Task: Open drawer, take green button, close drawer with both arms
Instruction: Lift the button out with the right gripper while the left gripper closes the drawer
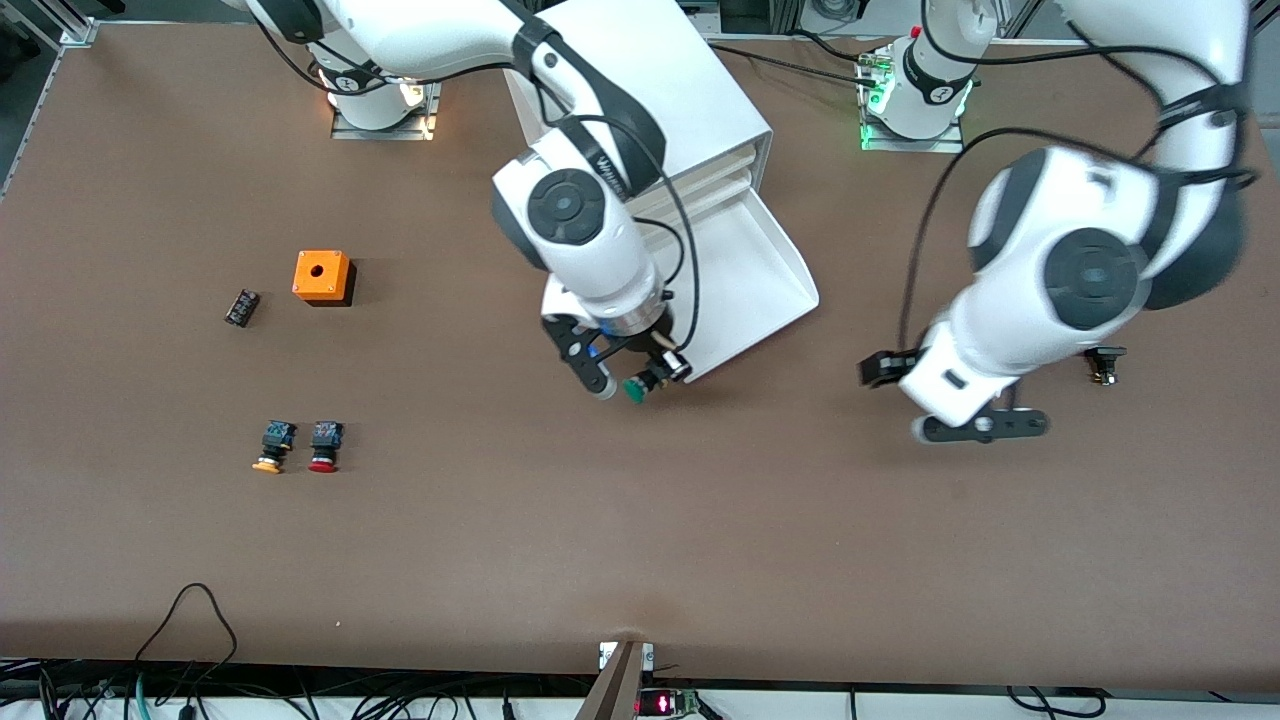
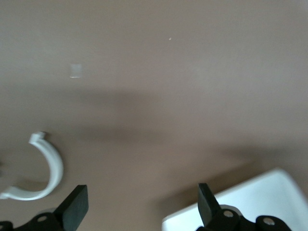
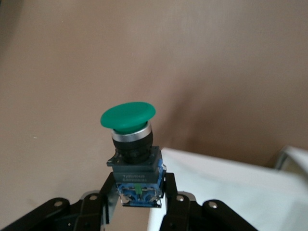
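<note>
Front view puts the right end effector [image 1: 632, 380] just below centre of the frame, up in the air over the brown worktop [image 1: 640, 540] at the front edge of the pulled-out drawer [image 1: 770, 290], which juts from the white cabinet [image 1: 690, 100] at upper centre. Its fingers are clamped on the blue-black body of the button [image 1: 636, 388], green cap pointing away from the wrist; the right wrist view shows the same grip [image 3: 137, 159] with the drawer's white rim below it. At the right of the frame the left end effector [image 1: 985, 425] hangs over bare worktop with its fingers [image 2: 74, 206] spread wide and nothing between them. Orange-capped [image 1: 272, 447] and red-capped [image 1: 325, 446] buttons lie side by side at lower left, an orange box [image 1: 322, 276] above them.
</note>
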{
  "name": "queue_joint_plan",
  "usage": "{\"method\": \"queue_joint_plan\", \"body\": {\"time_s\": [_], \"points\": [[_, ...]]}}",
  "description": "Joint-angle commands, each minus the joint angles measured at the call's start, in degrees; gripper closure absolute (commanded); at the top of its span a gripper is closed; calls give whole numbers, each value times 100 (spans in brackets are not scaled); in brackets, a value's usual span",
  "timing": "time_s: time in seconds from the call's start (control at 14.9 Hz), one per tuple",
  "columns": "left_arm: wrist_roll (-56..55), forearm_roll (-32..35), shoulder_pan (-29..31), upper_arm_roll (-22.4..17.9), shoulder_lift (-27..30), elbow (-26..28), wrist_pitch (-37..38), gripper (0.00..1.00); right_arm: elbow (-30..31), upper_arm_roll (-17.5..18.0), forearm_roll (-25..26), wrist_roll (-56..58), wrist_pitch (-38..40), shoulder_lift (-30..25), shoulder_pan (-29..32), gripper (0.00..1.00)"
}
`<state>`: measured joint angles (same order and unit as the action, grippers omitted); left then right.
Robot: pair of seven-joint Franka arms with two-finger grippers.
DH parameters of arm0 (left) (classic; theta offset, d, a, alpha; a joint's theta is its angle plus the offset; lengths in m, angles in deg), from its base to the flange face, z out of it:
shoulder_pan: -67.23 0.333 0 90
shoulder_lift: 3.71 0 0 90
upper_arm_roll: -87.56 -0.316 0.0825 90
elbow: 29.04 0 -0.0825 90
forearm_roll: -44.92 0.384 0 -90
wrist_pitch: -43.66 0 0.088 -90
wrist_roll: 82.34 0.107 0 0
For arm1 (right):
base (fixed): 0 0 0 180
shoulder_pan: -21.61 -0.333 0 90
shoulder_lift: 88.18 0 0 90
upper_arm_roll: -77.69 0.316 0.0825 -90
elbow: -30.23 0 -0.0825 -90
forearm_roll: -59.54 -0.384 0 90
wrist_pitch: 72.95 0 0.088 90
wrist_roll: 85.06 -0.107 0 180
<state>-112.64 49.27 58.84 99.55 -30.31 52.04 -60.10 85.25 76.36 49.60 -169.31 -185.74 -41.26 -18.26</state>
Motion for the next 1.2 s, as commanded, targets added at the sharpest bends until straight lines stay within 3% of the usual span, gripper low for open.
{"method": "queue_joint_plan", "body": {"time_s": [0.0, 0.2, 0.47, 0.8, 1.14], "points": [[-1035, -13, -76, -4, 129, 785, -854, 0, -17, -7, -17, 1275, 520, -78, 286, 100], [-2046, 13, -207, 111, 129, 1434, -1653, 0, -8, -16, -17, 2603, 995, -271, 725, 100], [-2865, 48, -409, 120, 190, 2402, -2673, 0, 18, -463, -8, 4299, 1444, -438, 989, 100], [-3850, 513, -823, 111, 68, 2799, -3079, 0, 70, -1122, -26, 5847, 1884, -517, 1077, 100], [-3983, 918, -858, 111, -64, 2966, -3396, 0, 378, -1290, -52, 7070, 1866, -693, 1402, 100]]}}
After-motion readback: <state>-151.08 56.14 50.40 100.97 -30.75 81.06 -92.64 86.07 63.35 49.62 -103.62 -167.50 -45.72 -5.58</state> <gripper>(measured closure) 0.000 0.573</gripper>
